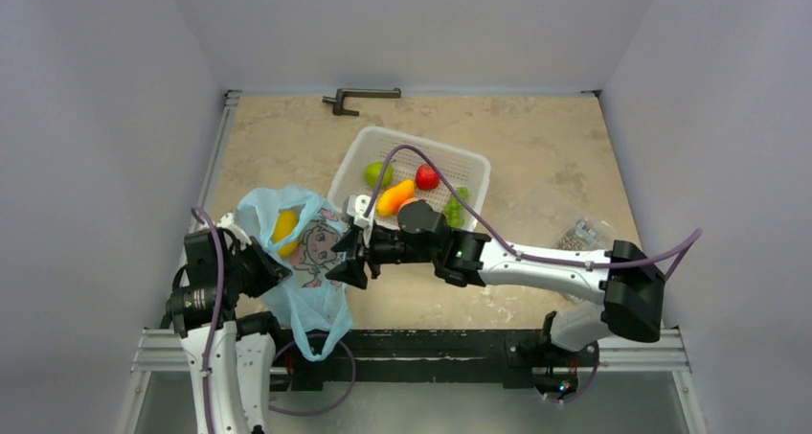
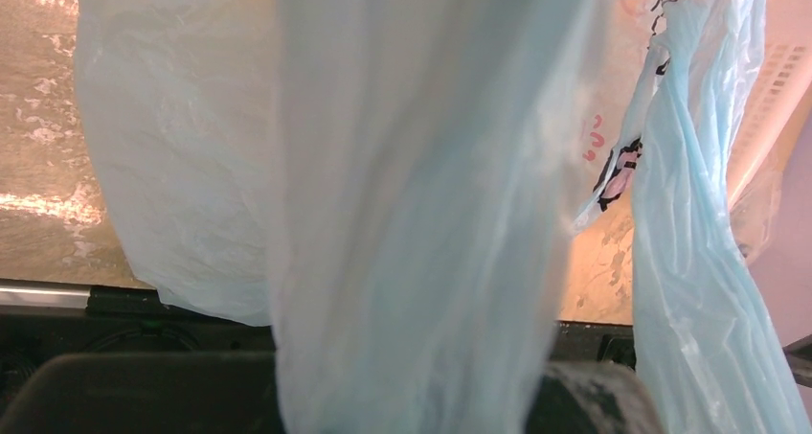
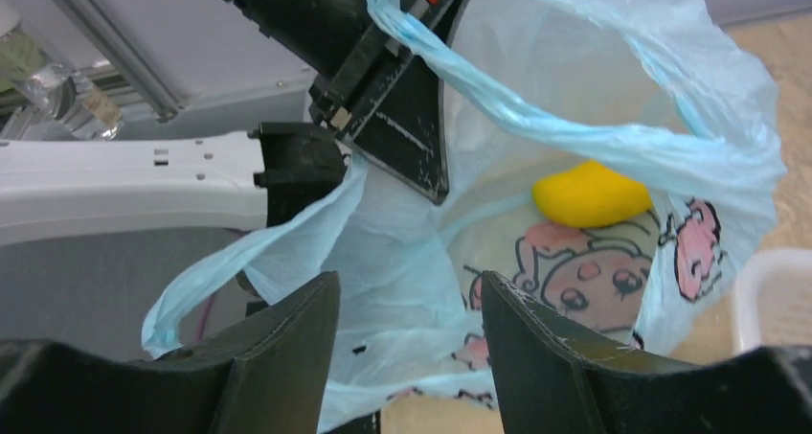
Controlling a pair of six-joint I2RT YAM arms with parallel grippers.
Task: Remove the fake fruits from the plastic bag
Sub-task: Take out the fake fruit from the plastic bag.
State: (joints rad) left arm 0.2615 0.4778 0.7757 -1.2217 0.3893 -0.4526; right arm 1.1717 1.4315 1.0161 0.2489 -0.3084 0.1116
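Midway through emptying the plastic bag [image 1: 302,252]. Hoisted over the near left of the table [image 1: 287,137] by the left gripper [image 1: 260,264], apparently pinched shut on the film near the rim, though hard to confirm with blue plastic draped across the left wrist view. Poised just short of the mouth: the right gripper [image 3: 407,357], gaping wide, holding nothing.

Still inside, low against the cartoon print: one yellow fruit [image 3: 589,193]. Already lying in the white basket [image 1: 469,166]: a green round fruit [image 1: 376,173], an orange-yellow oblong one [image 1: 394,199], a grape bunch [image 1: 456,207], plus a small red fruit [image 1: 427,176].

Next, probably: reach through the opening, straddle the yellow fruit, close without catching film. In the way: a twisted strand of the bag's own handle across the mouth, and loose folds around the fruit.

Off to the right, a clear box [image 1: 579,231]; at the far edge, a dark metal handle [image 1: 359,97].
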